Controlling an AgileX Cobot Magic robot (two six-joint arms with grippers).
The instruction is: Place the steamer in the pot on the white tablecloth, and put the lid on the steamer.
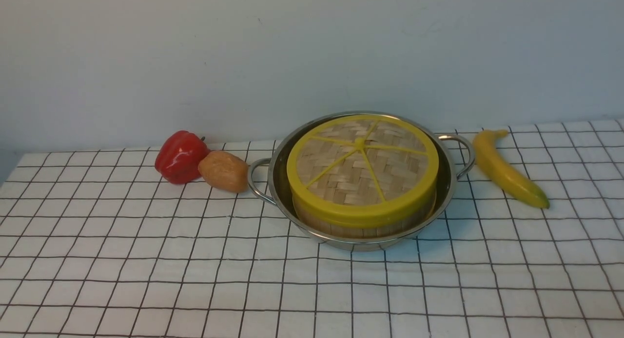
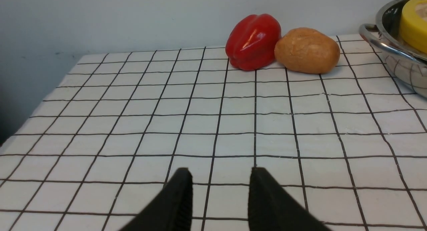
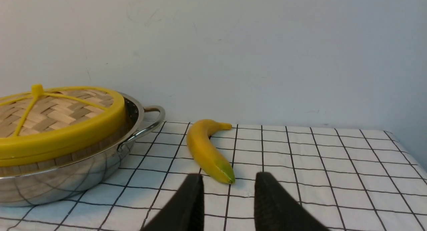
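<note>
In shiny round pot [image 1: 451, 182], woven lid [image 1: 360, 167]

The tablecloth [image 1: 146, 260] is white, crossed by a thin black grid of squares. The pot [image 1: 441, 194] is shiny silver steel, its side mirroring the grid lines. The lid [image 1: 360, 167] is a tan basket weave — light and darker strips alternating — with a yellow rim and yellow spokes. The steamer [image 1: 341, 227] shows pale wooden slats. The pepper [image 1: 179, 156] is glossy red, the potato [image 1: 224, 171] dull orange-brown, the banana [image 1: 507, 169] yellow with a greenish tip. Both grippers' fingers [image 2: 180, 201] [image 3: 186, 207] are black — the wall [image 1: 243, 50] pale grey-blue.
</note>
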